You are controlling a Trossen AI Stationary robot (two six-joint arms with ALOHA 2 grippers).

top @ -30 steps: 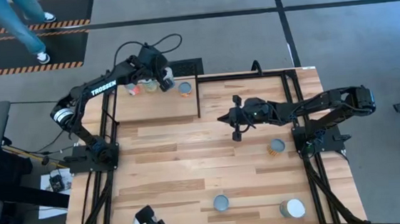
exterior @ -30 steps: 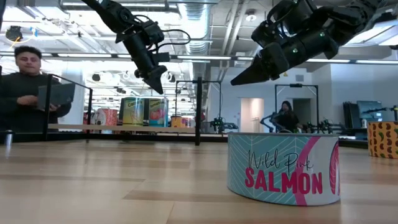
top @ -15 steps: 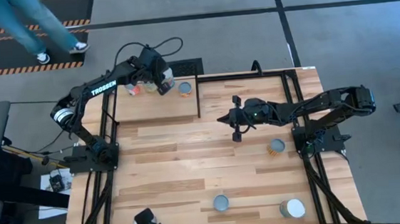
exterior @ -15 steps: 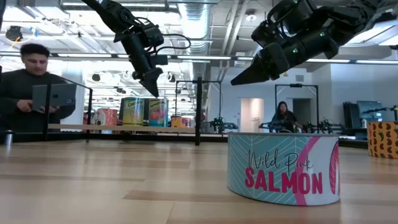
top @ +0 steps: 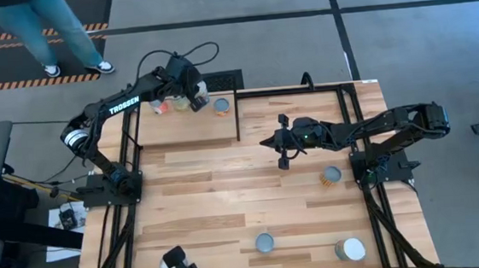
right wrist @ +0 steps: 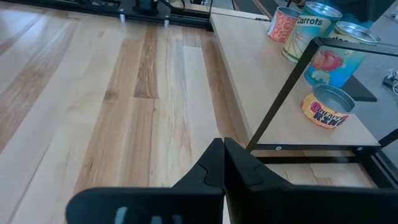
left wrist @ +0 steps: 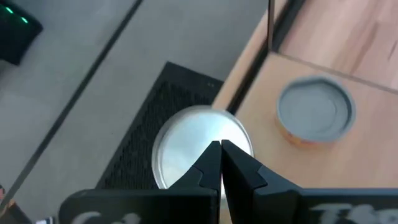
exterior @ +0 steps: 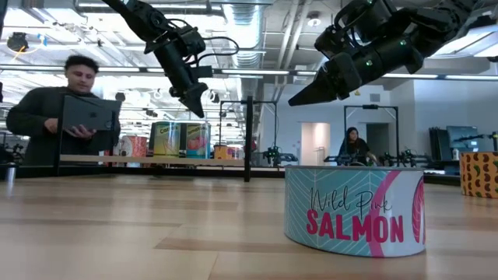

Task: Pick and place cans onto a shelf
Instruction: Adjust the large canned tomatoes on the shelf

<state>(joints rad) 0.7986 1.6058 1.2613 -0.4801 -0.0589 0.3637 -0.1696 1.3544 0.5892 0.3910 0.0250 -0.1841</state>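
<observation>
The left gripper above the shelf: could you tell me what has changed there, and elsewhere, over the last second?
The left gripper, shut and empty, dipped towards the cans on the shelf, then rose back. The person behind walked right. The right gripper, shut, and the salmon can stayed put.

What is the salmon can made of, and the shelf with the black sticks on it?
The short teal-and-pink salmon can has a printed wrapper that looks like paper or film; it is probably metal underneath, and its top looks grey from above. The pale smooth rectangular shelf board looks like light wood with a matte finish and faint grain. Its thin black rods look like painted metal: straight, slim and dark.
</observation>
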